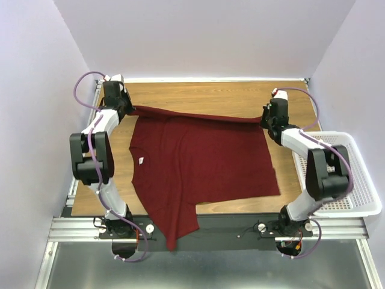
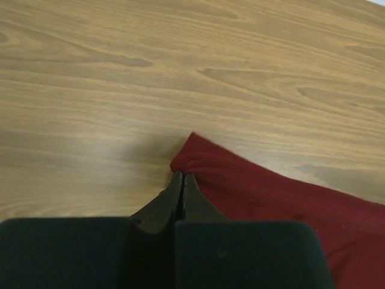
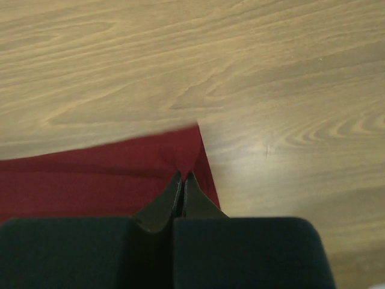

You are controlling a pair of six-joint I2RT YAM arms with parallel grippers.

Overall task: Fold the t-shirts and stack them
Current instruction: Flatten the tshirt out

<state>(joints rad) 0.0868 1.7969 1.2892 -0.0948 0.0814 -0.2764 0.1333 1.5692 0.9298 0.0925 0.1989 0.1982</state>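
The left claw (image 2: 182,176) is pinching a corner of the t-shirt (image 2: 283,201). Its two dark fingers are pressing together at the lower centre of the left wrist view, and the cloth is bunching into small wrinkles right at their tips. The right claw (image 3: 182,176) is doing the same in its own wrist view, with its fingers closing tightly on the opposite corner of the maroon cloth (image 3: 90,174), just left of the fabric's straight side edge.

In the overhead view the left claw (image 1: 129,110) is sitting at the upper left of the counter (image 1: 204,95) and the right claw (image 1: 265,119) at the upper right. The shirt's top edge is running between them as a nearly straight, slightly raised line.

Below that line the t-shirt (image 1: 198,162) is lying spread across the middle of the counter. A small white label (image 1: 140,160) is showing at its left side. At the lower left one part of the shirt is hanging over the counter's near edge, between the two arm bases.

A white mesh basket (image 1: 361,180) is standing at the right edge of the frame, beside the right arm and apart from the shirt.
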